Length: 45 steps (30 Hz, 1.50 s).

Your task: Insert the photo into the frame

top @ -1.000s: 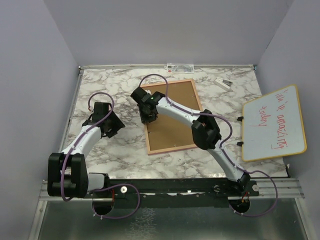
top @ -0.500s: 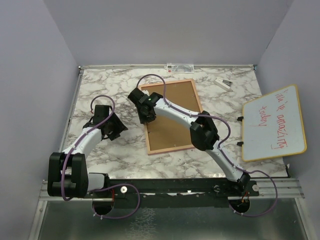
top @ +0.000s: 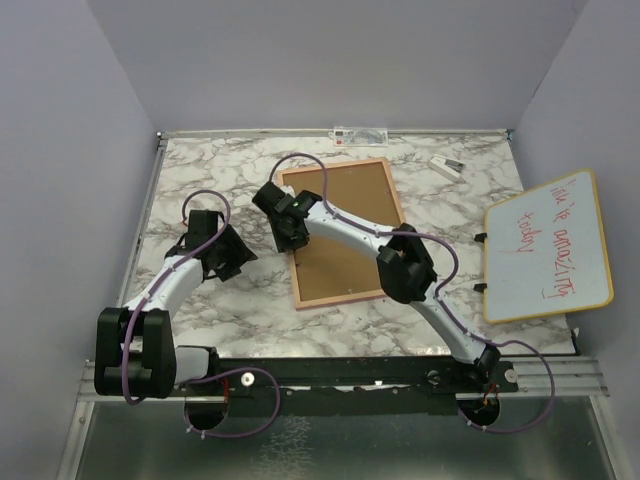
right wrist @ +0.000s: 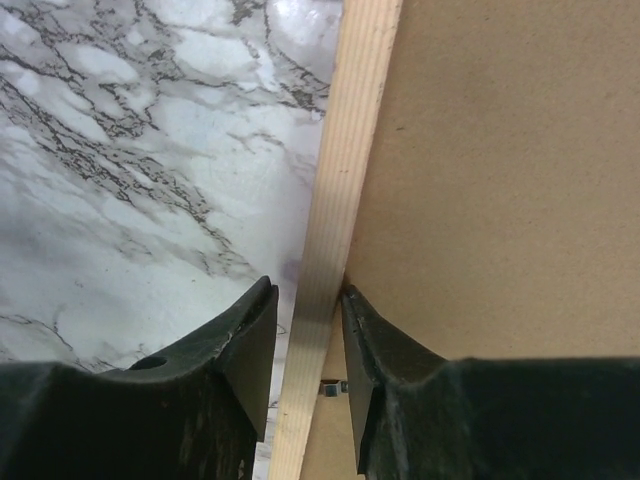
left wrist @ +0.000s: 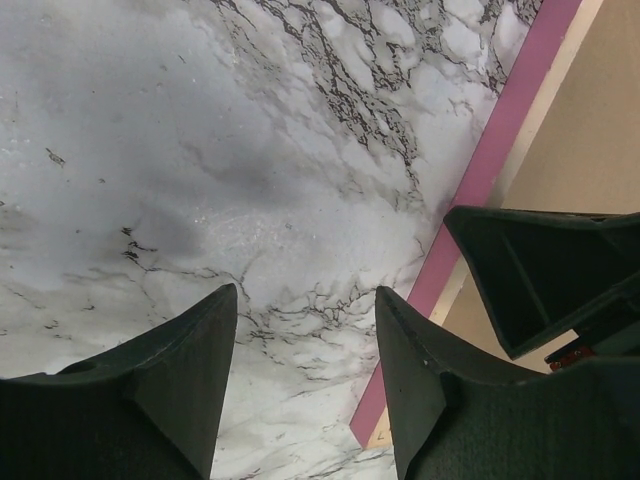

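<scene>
The frame (top: 346, 296) lies face down in the middle of the table, its light wood back up and a brown backing board (top: 350, 235) in it. Its wood rim (right wrist: 350, 150) runs between the jaws of my right gripper (right wrist: 308, 285), which is partly open around the rim at the frame's left edge (top: 288, 232). My left gripper (top: 233, 262) is open and empty over the marble, just left of the frame. Its view (left wrist: 305, 290) shows the frame's pink side (left wrist: 500, 150). The photo is not in view.
A wood-edged whiteboard (top: 548, 245) with red writing leans at the right side. A small white object (top: 447, 165) lies at the back right, and a label strip (top: 358, 133) sits on the back edge. Purple walls enclose the marble table (top: 200, 180).
My right gripper has barely moved and is still at the frame's left rim. My left gripper has moved right, closer to the frame. The frame has barely moved.
</scene>
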Tool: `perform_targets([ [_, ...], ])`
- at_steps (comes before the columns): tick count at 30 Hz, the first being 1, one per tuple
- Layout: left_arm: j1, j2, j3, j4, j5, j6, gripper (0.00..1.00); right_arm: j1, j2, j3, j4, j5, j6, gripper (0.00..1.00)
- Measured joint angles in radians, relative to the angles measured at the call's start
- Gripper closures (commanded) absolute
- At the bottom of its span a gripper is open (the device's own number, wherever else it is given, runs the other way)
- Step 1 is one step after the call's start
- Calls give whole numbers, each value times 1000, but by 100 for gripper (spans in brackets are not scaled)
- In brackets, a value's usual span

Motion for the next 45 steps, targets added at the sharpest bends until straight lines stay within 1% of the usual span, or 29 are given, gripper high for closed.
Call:
perform_targets([
  [3,0,0,0,0,0,3,41,10,0,-1,1,1,-1,65],
  [5,0,0,-2,0,0,6,40,12,0,-1,0,2,-2,70],
  [11,0,0,-7,0,5,13,37,12,0,-1,-14,38,10,94],
  [13,0,0,-11,3,22,16,36,12,0,-1,-16,47,19,97],
  [17,0,-20,-40,37,97,20,26,13,0,6,-23,58,26,99],
  [23,0,-101,-99,129,282,16,15,13,-2,29,-47,60,34,99],
  [28,-7,-112,-114,197,456,18,15,12,-24,30,-54,59,45,99],
  [30,-14,-90,-114,217,504,18,14,12,-41,30,-55,56,53,99],
  [33,-23,-53,-114,226,535,17,14,12,-76,30,-55,48,64,99],
  [35,-32,-32,-114,229,543,17,15,12,-101,30,-55,39,72,99],
  [36,-38,-27,-114,232,545,16,17,12,-114,30,-55,33,75,99],
  [41,-69,-8,-114,305,582,-32,33,12,-168,30,-53,0,97,99],
  [45,-93,-3,-114,419,603,-117,43,12,-194,28,-47,-29,115,99],
])
